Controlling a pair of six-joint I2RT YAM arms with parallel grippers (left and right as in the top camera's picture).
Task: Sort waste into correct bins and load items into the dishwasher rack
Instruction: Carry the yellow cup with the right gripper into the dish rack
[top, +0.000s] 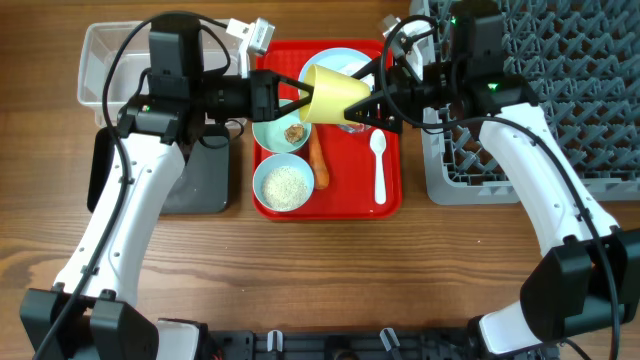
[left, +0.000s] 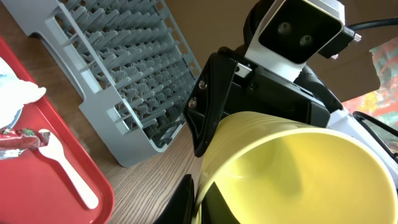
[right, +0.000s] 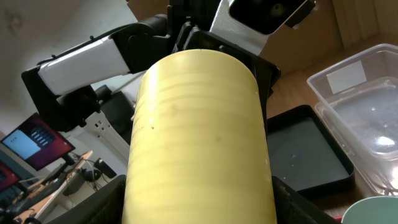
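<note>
The small yellow cup (top: 335, 95) is held tilted on its side above the red tray (top: 390, 200), between both grippers. My left gripper (top: 300, 103) is shut on its rim (left: 298, 168), one finger inside and one outside (left: 199, 193). My right gripper (top: 365, 108) grips the cup's body (right: 199, 112) from both sides (right: 199, 199). On the tray lie the pale green bowl (top: 283, 132) with a brown lump (top: 294, 133), the light blue bowl (top: 283, 187) with rice, the carrot (top: 318, 160) and the white spoon (top: 378, 165). The light blue plate (top: 340, 62) is partly hidden by the cup.
The grey dishwasher rack (top: 560, 100) stands to the right of the tray. The black tray (top: 200, 175) and the clear tub (top: 105, 60) lie to the left. The red-and-clear wrapper (left: 15, 138) and white tissue (left: 18, 93) show in the left wrist view.
</note>
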